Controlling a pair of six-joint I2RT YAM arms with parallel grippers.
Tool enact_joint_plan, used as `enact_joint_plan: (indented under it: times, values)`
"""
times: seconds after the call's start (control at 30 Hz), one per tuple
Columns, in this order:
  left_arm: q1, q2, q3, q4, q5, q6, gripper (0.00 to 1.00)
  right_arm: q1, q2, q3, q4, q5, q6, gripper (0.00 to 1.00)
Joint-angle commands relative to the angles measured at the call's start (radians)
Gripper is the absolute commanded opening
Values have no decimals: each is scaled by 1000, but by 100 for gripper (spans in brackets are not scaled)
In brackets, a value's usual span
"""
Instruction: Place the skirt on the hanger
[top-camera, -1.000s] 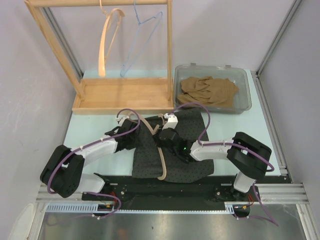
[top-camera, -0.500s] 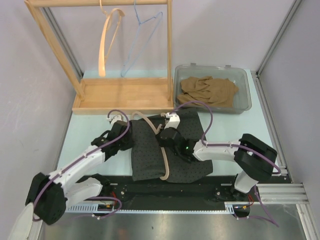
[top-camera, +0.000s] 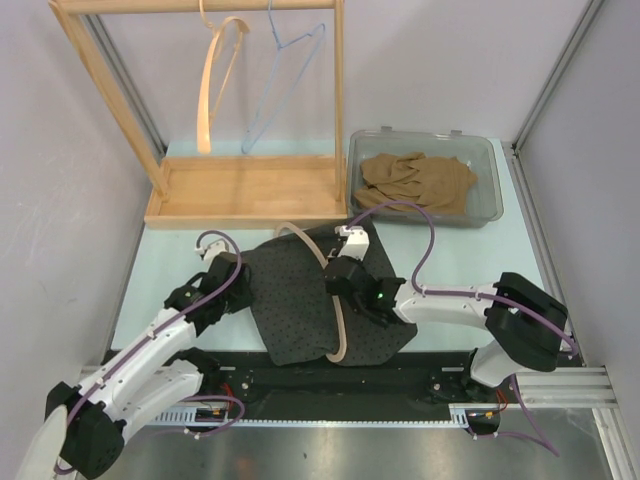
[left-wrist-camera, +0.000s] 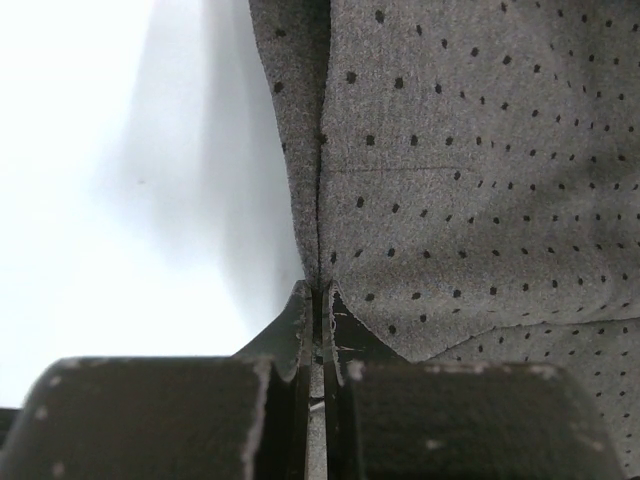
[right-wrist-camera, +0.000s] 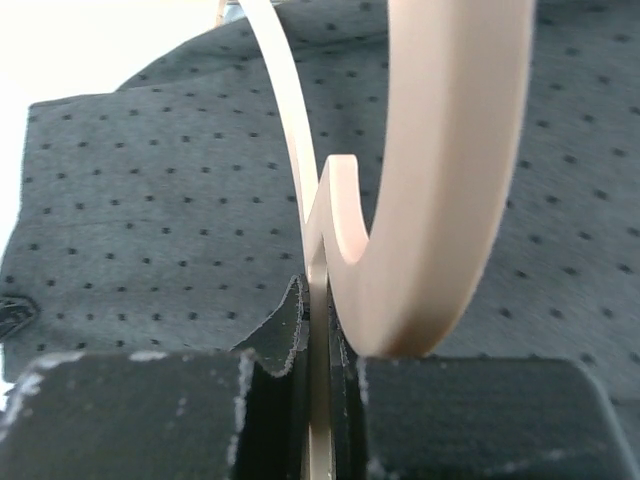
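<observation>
Grey skirt pinched in left claw; right claw clamps wooden hanger atop it.

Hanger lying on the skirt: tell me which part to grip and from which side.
Pinch the hanger by its thin strip from the right; it stands on edge and fits shut jaws, as the right gripper shows. The broad curved arm looks too wide.

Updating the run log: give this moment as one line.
left gripper: shut on skirt edge | right gripper: shut on wooden hanger | wooden hanger lies across skirt
</observation>
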Motion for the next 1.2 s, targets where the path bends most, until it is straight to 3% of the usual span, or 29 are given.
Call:
enact_joint_plan:
  times: [0.0, 0.3, 0.37, 0.4, 0.5, 0.57, 0.8, 0.93, 1.03, 1.1, 1.17]
  values:
    - [26, -40, 22, -56, -82, 1, 0, -19, -52, 29, -121, 238, 25, 0]
    - [62, -54, 24, -45, -51, 39, 0, 18, -41, 22, -168, 310, 16, 0]
    - [64, -40, 18, -18, -4, 48, 28, 27, -27, 22, -149, 305, 10, 0]
    - [64, -33, 13, -10, 10, 48, 65, 30, -23, 20, -141, 298, 7, 0]
    - [64, -42, -13, 8, 76, 27, 91, 32, -7, 22, -113, 278, 5, 0]
    - [64, -52, -50, 10, 136, 18, 99, 29, -4, 20, -103, 264, 2, 0]
    - [59, -163, -183, 79, 351, -111, 97, -2, 0, 22, -72, 221, 13, 0]
    - [38, -189, -225, 91, 398, -143, 89, -25, 8, 22, -66, 195, 27, 0]
    - [16, -195, -258, 143, 411, -166, 77, -37, 13, 22, -63, 180, 30, 0]
    - [9, -183, -277, 204, 426, -183, 62, -40, 11, 22, -58, 174, 27, 0]
    - [9, -149, -275, 237, 420, -182, 36, -40, 8, 22, -58, 172, 24, 0]
